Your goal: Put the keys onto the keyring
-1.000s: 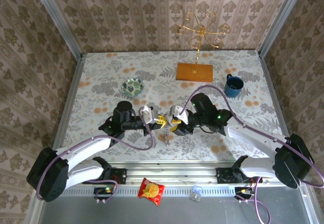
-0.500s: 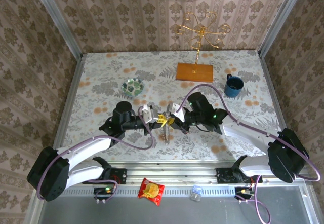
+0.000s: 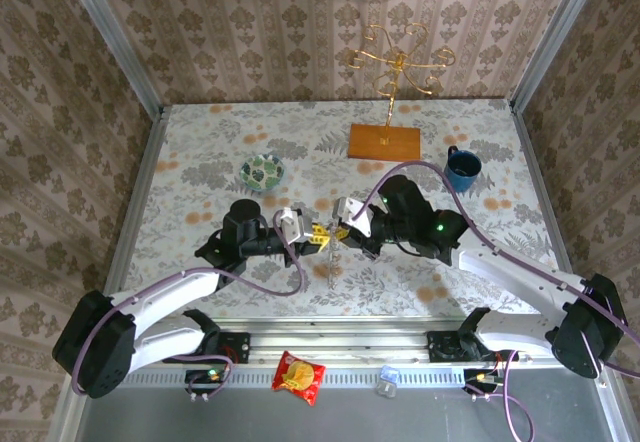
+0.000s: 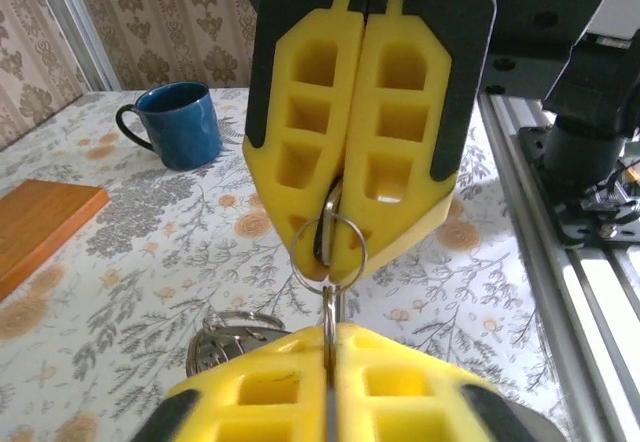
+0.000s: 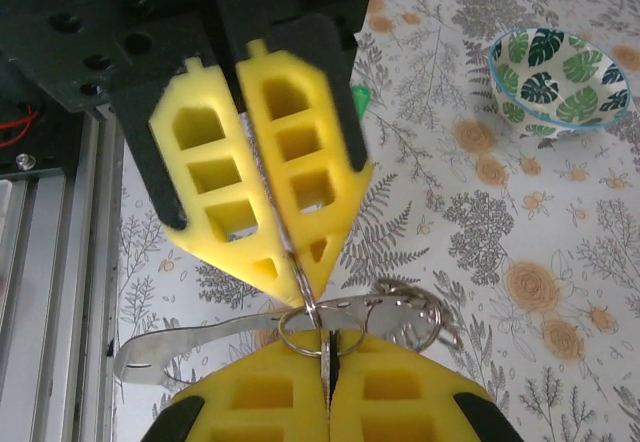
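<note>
R gripper (image 4: 345, 252) edged up; w/ L gripper (image 5: 297, 274) pinches keyring (image 5: 288, 340), keys (image 5: 170, 352) half-hidden.

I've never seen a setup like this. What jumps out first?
At the middle of the flowery table, the yellow left gripper and right gripper meet tip to tip, both pinched shut on one small ring of keys. Behind them, a curly gold stand on a wooden base rises at the far edge, with a blue mug to its right.

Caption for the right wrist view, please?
Left end effector holds a thin key at the ring pinched by the right end effector.
</note>
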Robot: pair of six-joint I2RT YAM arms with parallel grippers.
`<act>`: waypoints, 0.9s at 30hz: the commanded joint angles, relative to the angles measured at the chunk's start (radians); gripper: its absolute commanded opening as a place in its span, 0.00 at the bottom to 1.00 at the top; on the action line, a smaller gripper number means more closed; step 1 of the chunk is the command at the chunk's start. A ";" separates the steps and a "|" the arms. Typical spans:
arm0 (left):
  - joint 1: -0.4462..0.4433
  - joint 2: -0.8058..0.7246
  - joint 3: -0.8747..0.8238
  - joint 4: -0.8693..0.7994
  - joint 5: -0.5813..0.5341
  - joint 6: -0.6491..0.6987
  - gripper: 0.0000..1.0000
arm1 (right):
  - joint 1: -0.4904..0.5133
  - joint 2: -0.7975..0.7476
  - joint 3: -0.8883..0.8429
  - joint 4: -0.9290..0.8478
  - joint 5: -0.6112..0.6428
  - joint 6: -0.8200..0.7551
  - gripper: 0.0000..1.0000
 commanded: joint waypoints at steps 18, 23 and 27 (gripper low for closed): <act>0.169 -0.469 -0.109 -0.086 -0.884 -0.397 1.00 | 0.123 0.089 0.187 0.122 0.063 0.211 0.00; 0.295 -0.524 -0.052 -0.306 -0.922 -0.523 1.00 | 0.156 0.169 0.131 0.387 0.014 0.400 0.00; 0.309 -0.520 -0.049 -0.330 -0.903 -0.536 1.00 | 0.148 0.204 0.060 0.307 0.096 0.255 0.00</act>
